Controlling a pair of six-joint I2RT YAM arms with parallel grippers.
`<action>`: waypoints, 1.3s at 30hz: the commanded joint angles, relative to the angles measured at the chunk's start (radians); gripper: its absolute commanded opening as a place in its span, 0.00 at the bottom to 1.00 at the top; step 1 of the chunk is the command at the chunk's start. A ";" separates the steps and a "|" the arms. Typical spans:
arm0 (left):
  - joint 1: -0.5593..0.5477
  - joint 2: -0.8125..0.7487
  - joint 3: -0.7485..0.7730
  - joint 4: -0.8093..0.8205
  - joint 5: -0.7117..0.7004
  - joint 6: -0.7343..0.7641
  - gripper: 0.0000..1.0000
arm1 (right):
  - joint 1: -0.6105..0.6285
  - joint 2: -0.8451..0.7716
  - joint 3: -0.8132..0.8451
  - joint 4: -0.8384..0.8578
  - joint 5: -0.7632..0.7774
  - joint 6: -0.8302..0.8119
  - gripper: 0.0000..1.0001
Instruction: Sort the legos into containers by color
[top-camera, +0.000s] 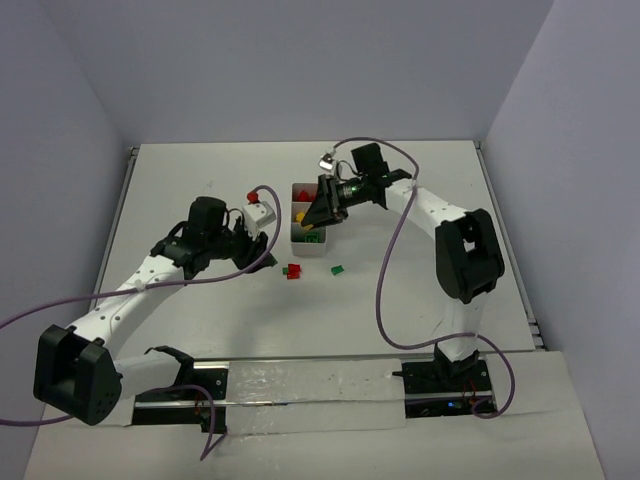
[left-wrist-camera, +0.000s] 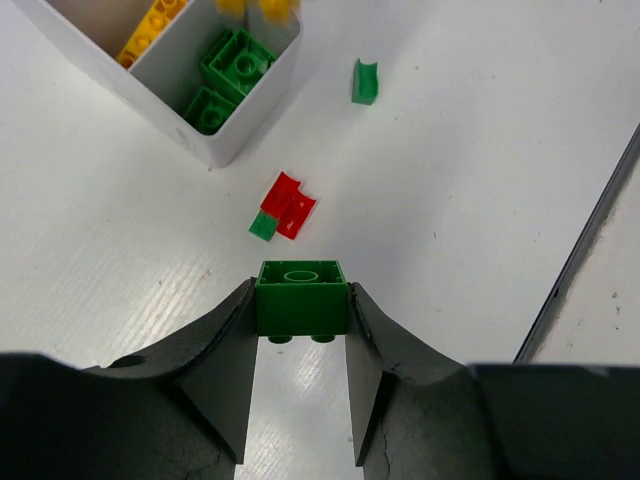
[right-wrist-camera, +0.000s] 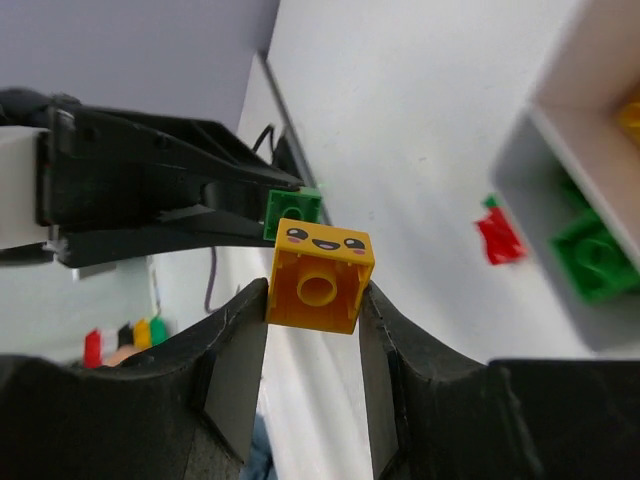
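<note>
The white tray (left-wrist-camera: 255, 110) holds green bricks (left-wrist-camera: 232, 68) in its end compartment and yellow bricks (left-wrist-camera: 150, 30) in the compartment next to it. The third compartment holds red bricks. On the desk (left-wrist-camera: 450, 200), just off the tray's green end, lies a red-and-green stack (left-wrist-camera: 283, 210). A single loose green piece (left-wrist-camera: 365, 82) lies beside that same end, a little apart from the stack.

On the far side of the stack from the tray, a green brick (left-wrist-camera: 301, 290) is pinched squarely between the fingers of the left gripper (left-wrist-camera: 301, 312). The jaws are closed to the brick's width and press on its two side faces.

A yellow brick (right-wrist-camera: 320, 275) with a smiling face printed on one side sits clamped in the right gripper (right-wrist-camera: 318, 305), whose jaws are likewise narrowed to the brick's width. From above, this gripper hangs over the tray, and its brick is held in the air, clear of the compartments.
</note>
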 joint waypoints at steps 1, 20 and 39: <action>0.013 -0.028 -0.006 -0.003 -0.014 0.004 0.00 | -0.034 -0.103 0.039 -0.136 0.175 -0.180 0.00; 0.024 0.019 0.054 0.058 0.038 -0.103 0.00 | 0.230 -0.065 0.183 -0.189 1.203 -0.560 0.06; 0.024 0.045 0.067 0.095 0.043 -0.136 0.00 | 0.270 0.035 0.277 -0.233 1.224 -0.545 0.16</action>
